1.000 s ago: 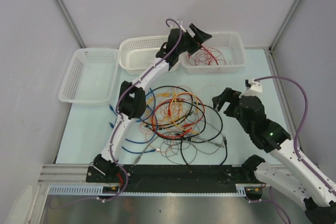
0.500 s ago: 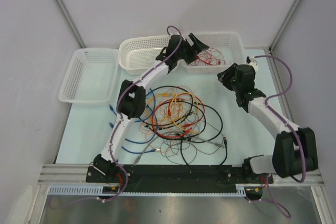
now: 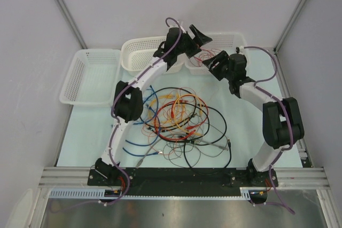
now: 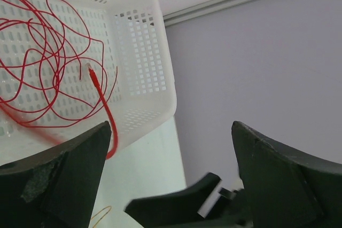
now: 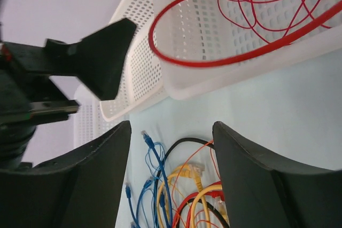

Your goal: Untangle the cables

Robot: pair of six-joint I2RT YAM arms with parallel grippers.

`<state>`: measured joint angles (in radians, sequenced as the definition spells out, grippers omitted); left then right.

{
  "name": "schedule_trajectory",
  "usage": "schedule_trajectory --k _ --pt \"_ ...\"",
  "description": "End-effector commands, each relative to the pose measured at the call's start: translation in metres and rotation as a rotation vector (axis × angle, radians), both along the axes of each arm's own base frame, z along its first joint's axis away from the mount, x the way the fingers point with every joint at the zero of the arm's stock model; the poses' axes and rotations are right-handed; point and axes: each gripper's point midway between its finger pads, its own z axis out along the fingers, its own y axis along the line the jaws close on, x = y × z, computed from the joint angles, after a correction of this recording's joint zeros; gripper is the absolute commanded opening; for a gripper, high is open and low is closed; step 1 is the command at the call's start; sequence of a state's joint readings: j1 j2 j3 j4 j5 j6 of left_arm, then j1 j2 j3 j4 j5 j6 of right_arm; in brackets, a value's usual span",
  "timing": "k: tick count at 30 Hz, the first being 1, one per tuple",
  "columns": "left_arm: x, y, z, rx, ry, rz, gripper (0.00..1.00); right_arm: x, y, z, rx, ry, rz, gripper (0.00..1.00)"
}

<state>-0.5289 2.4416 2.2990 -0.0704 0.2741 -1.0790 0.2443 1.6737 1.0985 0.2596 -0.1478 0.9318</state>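
Both grippers are standing open, the left wide and the right partway, gripping nothing. The left gripper is hanging over the right-hand basket, and the right gripper is hovering by that basket's near wall. Two arms are reaching across the pale table. Three white perforated baskets are sitting in a row at its far edge; the left arm is hiding part of the middle basket. The cables are lying tangled mid-table in black, red, orange-yellow, blue and grey loops, too entwined for counting. Thin red wires are lying inside the right-hand basket. One thicker red cable is arching over its rim, blurred in the right wrist view.
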Motion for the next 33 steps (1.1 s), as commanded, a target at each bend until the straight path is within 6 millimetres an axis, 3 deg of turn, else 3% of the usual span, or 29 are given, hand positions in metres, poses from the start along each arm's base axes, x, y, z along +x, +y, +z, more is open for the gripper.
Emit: schedule_trajectory --k 1,7,11,13,15,16,17,18,19,20,21,22,23,24,25,26,27,29,30,33 --pt "-0.008 0.014 0.060 -0.019 -0.121 -0.004 0.99 0.022 0.010 0.021 0.102 -0.063 0.037 0.68" --pt "-0.011 0.019 0.075 -0.008 -0.151 -0.001 0.99 0.052 -0.002 0.016 0.166 -0.048 0.032 0.63" --pt "-0.023 0.025 0.087 0.029 -0.162 -0.017 1.00 0.063 -0.013 0.033 0.167 -0.096 0.000 0.62" --pt "-0.037 0.034 0.101 0.042 -0.196 -0.010 1.00 0.063 -0.020 0.046 0.155 -0.130 -0.019 0.62" --pt "-0.045 0.045 0.097 0.086 -0.211 0.028 1.00 0.055 -0.023 0.075 0.146 -0.185 -0.025 0.63" --pt "-0.057 0.055 0.122 0.092 -0.253 0.050 1.00 0.051 -0.024 0.080 0.123 -0.192 -0.031 0.63" --pt "-0.064 0.063 0.129 0.123 -0.268 0.073 1.00 0.039 -0.022 0.106 0.108 -0.239 -0.024 0.64" --pt "-0.075 0.069 0.113 0.223 -0.247 0.083 1.00 0.033 -0.022 0.114 0.086 -0.248 -0.027 0.67" --pt "-0.083 0.088 0.130 0.274 -0.268 0.166 1.00 0.025 -0.026 0.113 0.019 -0.235 -0.047 0.69" --pt "-0.088 0.100 0.128 0.337 -0.261 0.222 1.00 0.015 -0.019 0.116 -0.013 -0.232 -0.038 0.70" --pt "-0.101 0.104 0.101 0.438 -0.231 0.210 1.00 -0.001 -0.017 0.136 -0.033 -0.263 -0.037 0.73" --pt "-0.108 0.114 0.098 0.480 -0.228 0.241 1.00 -0.009 -0.019 0.128 -0.084 -0.224 -0.055 0.74" --pt "-0.122 0.122 0.107 0.480 -0.239 0.245 1.00 -0.017 -0.017 0.125 -0.142 -0.220 -0.044 0.75" --pt "-0.134 0.127 0.075 0.529 -0.190 0.219 1.00 -0.035 -0.006 0.136 -0.166 -0.242 -0.017 0.75" --pt "-0.142 0.132 0.065 0.539 -0.168 0.212 1.00 -0.045 -0.009 0.123 -0.216 -0.190 -0.032 0.75" --pt "-0.156 0.140 0.068 0.528 -0.163 0.212 1.00 -0.055 -0.006 0.122 -0.253 -0.194 -0.014 0.75" --pt "-0.168 0.149 0.033 0.575 -0.097 0.192 1.00 -0.069 0.005 0.113 -0.278 -0.180 0.019 0.76" --pt "-0.188 0.162 0.026 0.580 -0.078 0.184 1.00 -0.094 0.002 0.117 -0.332 -0.194 0.014 0.76" --pt "-0.204 0.169 -0.005 0.618 -0.017 0.157 0.99 -0.114 0.009 0.117 -0.344 -0.209 0.043 0.76" --pt "-0.237 0.192 -0.032 0.642 0.030 0.166 1.00 -0.137 -0.002 0.101 -0.465 -0.181 -0.006 0.78"
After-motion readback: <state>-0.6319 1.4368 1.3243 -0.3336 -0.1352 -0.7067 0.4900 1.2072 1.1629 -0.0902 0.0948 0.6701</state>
